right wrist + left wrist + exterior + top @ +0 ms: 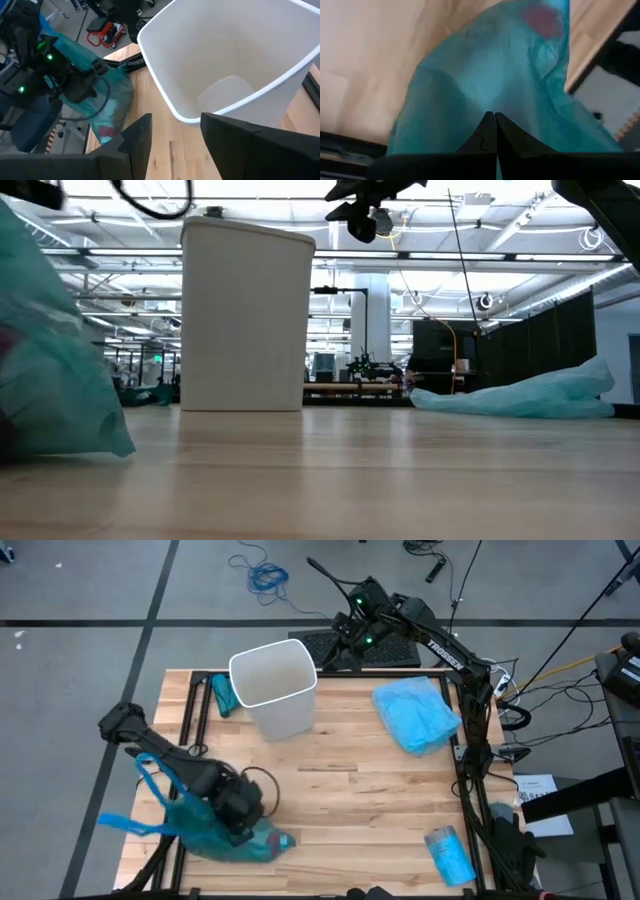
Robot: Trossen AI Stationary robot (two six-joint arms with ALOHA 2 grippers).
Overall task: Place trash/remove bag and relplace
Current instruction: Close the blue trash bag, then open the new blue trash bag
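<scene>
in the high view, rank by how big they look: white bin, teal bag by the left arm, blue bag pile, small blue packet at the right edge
1. teal bag and white bin: alike, unsure
2. blue bag pile
3. small blue packet

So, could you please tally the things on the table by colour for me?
White bin: 1
Teal filled bag: 1
Light blue loose bags: 2, the spread one and the folded one
Teal item to the left of the bin: 1
Total: 5

White lettering reading "TROSSEN" runs along the right arm (447, 652) in the high view. No other text is legible in any view.
</scene>
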